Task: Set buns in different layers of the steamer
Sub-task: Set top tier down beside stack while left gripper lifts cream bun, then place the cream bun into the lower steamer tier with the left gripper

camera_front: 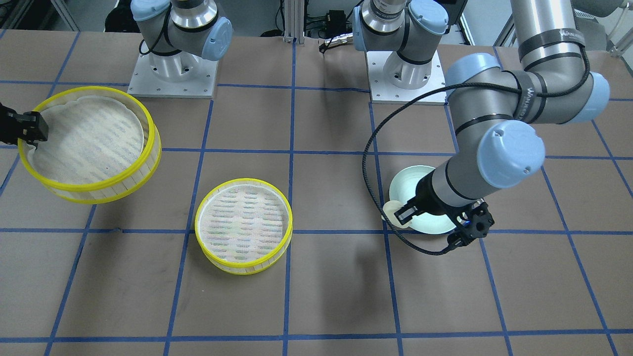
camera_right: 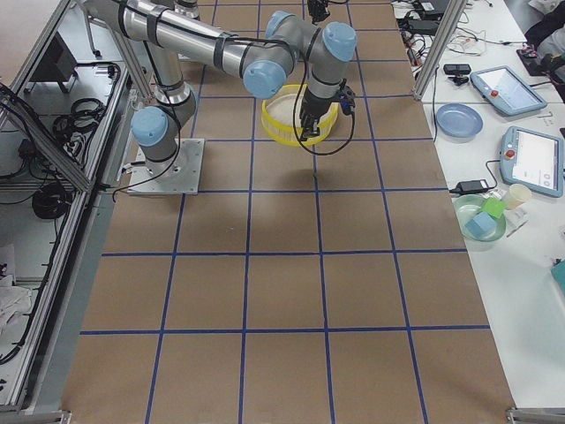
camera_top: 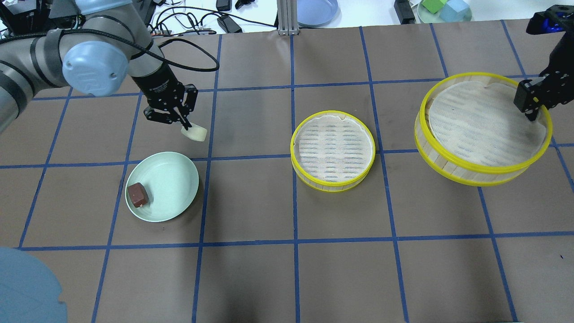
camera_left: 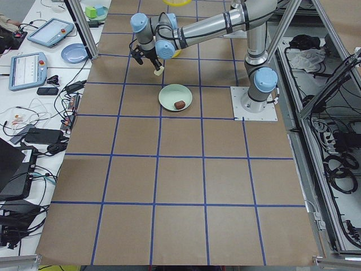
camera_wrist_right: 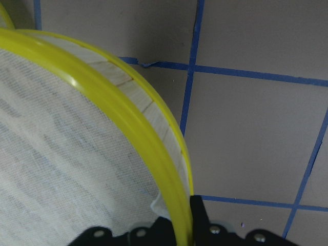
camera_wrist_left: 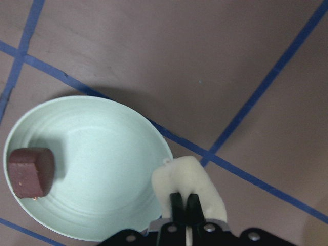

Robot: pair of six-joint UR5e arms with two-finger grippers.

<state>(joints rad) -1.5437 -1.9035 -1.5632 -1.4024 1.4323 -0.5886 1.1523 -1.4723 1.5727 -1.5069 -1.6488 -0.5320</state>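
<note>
Brown-paper table [camera_top: 251,278] w/ blue tape grid, overhead view, L to R. Far left: my L pincer [camera_top: 183,123] is clenched on the cream-white bun [camera_top: 195,133], pinching it at one edge. The bun hangs clear of the table, just beside the far rim of the mint-green plate [camera_top: 175,179]. L wrist cam shows the same: jaws nearly together w/ the bun's edge between them, plate rim right next to it. On the plate, near its left edge, sits the reddish-brown bun [camera_top: 137,194], well apart from the pincer. Centre: one steamer tray [camera_top: 331,183] lies flat on the table, w/ yellow rim, slatted wall & grey-streaked liner. Right: second steamer tray [camera_top: 466,172], tilted & looks raised off the table, well apart from the flat one. My R pincer [camera_top: 532,114] is clamped on its rim at the right side. R wrist cam shows the yellow rim running between the jaws, one inside over the liner, one outside the wall
</note>
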